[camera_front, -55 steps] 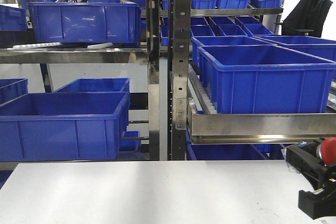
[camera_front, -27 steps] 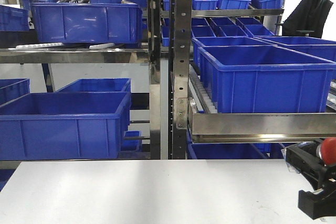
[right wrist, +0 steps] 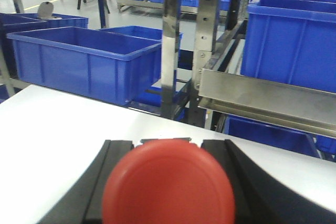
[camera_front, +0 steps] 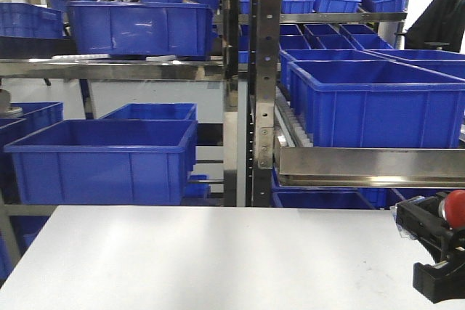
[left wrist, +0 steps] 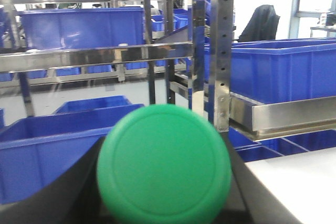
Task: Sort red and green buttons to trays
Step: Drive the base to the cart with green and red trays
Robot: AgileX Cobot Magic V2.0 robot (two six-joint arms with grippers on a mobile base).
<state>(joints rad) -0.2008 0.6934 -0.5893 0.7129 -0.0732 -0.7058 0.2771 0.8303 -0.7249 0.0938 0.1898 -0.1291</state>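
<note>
Left wrist-mounted view: one green button point(left wrist: 164, 165) fills the lower middle, its dome cap turned to the lens. It sits between the dark fingers point(left wrist: 73, 203) of the left hand point(left wrist: 164, 208), which flank it on both sides and are closed in on it, though the cap hides the contact itself. The right wrist-mounted view shows the same with the other colour: one red button point(right wrist: 168, 184) sits between the black fingers point(right wrist: 113, 156) of the right hand point(right wrist: 168, 145), likewise closed about it. From the front, this hand sits at the right edge of the white tabletop point(camera_front: 218, 259), with the red cap at its top. That makes two buttons, one in each hand. Both hands are held level, pointing across the tabletop's far edge at the steel rack point(camera_front: 263, 70) and its blue crates point(camera_front: 109, 157).
</note>
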